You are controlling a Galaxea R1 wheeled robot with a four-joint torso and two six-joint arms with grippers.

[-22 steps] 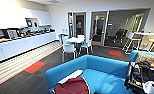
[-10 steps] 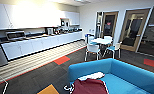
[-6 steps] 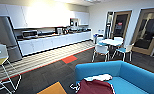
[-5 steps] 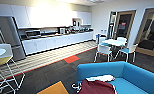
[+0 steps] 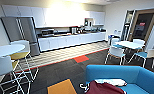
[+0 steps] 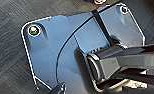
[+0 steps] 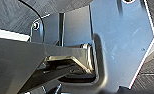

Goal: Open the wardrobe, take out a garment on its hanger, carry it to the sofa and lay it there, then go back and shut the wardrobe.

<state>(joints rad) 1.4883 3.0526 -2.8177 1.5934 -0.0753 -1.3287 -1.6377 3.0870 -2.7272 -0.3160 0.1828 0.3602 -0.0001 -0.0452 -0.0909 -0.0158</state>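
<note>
Your garment (image 5: 104, 88), the dark red jacket with a white sleeve spread beside it, lies on the seat of the blue sofa (image 5: 133, 75) at the lower right of the head view. The thin white hanger (image 5: 83, 86) pokes out at the jacket's left end, its hook just over the sofa's front corner.

Beyond the sofa's back stands a round white table (image 5: 129, 45) ringed by white chairs (image 5: 116, 53) with teal seats, well apart from the sofa. On your left, a tall white round table (image 5: 5, 50) and wire-legged stools (image 5: 19, 63) crowd that edge. Between these two groups the dark carpet (image 5: 58, 72) lies open, marked by a red tile (image 5: 81, 59) near the striped flooring and an orange tile (image 5: 61, 87) just beside the sofa's corner.

Past the carpet runs a strip of striped flooring (image 5: 65, 53), then a long white kitchen counter (image 5: 73, 41) with appliances on it, upper cabinets (image 5: 30, 15) above, and a steel refrigerator (image 5: 20, 32) at its left end. A dark doorway (image 5: 143, 26) opens in the right wall.

Both wrist views look down on the robot's own dark plate and arm links over grey carpet; you cannot tell from them whether either pincer is wide or narrow.
</note>
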